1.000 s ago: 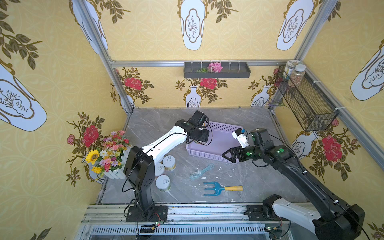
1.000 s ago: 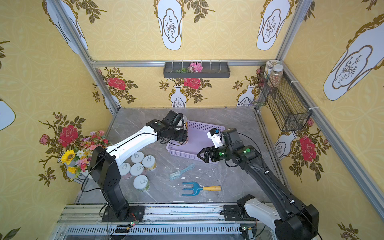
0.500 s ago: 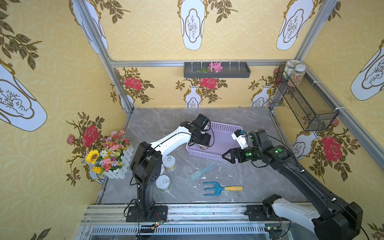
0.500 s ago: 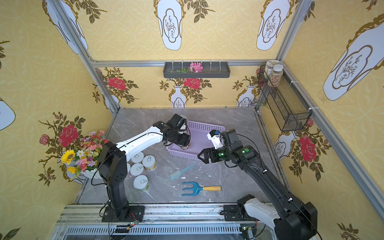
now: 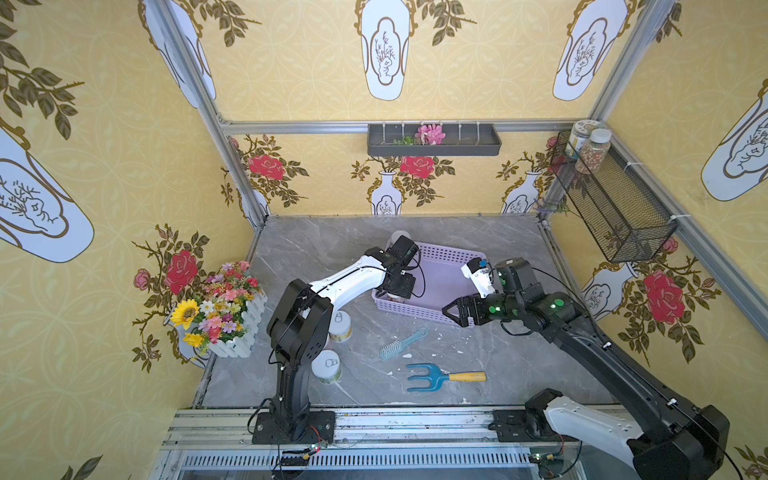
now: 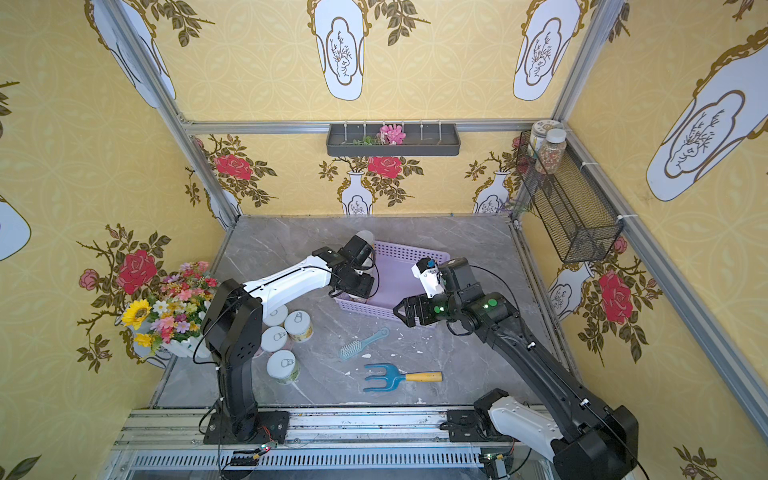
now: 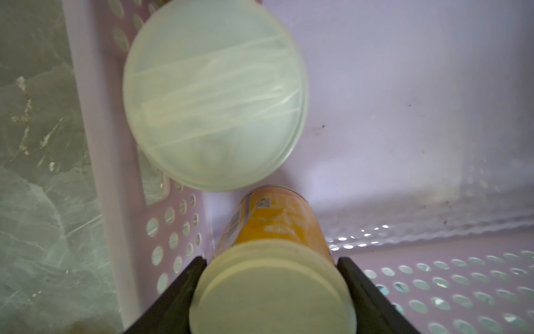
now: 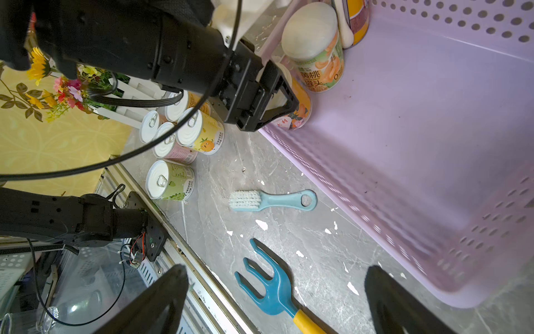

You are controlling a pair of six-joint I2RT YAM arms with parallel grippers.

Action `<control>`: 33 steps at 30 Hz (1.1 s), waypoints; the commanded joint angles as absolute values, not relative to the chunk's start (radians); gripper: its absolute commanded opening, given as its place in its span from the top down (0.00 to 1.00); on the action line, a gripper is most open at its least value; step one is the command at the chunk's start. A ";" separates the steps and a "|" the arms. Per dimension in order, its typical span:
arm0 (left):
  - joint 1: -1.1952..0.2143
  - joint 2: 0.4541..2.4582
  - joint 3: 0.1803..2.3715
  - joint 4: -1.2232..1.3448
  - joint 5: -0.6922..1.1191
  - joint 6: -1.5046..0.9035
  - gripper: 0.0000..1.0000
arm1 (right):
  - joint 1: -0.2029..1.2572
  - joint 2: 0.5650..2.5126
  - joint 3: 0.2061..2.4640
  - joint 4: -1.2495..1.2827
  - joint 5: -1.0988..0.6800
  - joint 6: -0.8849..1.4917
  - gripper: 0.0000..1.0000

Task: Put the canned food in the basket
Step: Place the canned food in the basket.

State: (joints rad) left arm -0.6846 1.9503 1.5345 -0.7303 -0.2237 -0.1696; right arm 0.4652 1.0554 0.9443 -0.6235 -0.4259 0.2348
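The left pincer is clamped on an orange can with a white lid.
The can is in the near left corner of the lilac basket, beside a peach can. The right pincer is spread wide apart.

Seen from the left wrist, the left gripper and the orange can clamped in it run off the frame's edge, the can's white lid blurred. In both top views the left arm hides that grip at the near-left corner of the basket, and in a top view its shoulder covers some of the table cans. From the right wrist, the right gripper's spread fingers are dark blurs cut off by the frame, like the garden fork's yellow handle.
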 commanded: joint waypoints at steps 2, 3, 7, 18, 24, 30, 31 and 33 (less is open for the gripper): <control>-0.684 1.973 1.531 -0.719 -0.288 -0.183 0.60 | 0.506 1.072 0.963 -0.585 -0.375 0.236 0.01; -0.685 1.978 1.531 -0.719 -0.295 -0.185 0.60 | 0.513 1.074 0.964 -0.584 -0.367 0.237 0.01; -0.685 1.995 1.531 -0.716 -0.317 -0.196 0.58 | 0.530 1.077 0.973 -0.580 -0.350 0.243 0.01; -0.684 2.036 1.521 -0.720 -0.350 -0.215 0.40 | 0.532 1.060 0.968 -0.585 -0.333 0.254 0.01; -0.684 2.021 1.517 -0.717 -0.343 -0.226 0.24 | 0.532 1.054 0.960 -0.584 -0.331 0.259 0.01; -0.684 2.002 1.529 -0.722 -0.345 -0.226 0.14 | 0.532 1.054 0.949 -0.577 -0.331 0.268 0.01; -0.684 2.000 1.532 -0.726 -0.347 -0.226 0.13 | 0.533 1.052 0.944 -0.575 -0.331 0.269 0.01; -0.684 1.998 1.543 -0.737 -0.350 -0.230 0.10 | 0.532 1.051 0.940 -0.574 -0.331 0.269 0.01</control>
State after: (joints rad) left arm -0.6857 2.0022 1.5333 -0.7109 -0.3328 -0.2211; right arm 0.5304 1.0576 0.9443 -0.6048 -0.3382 0.2596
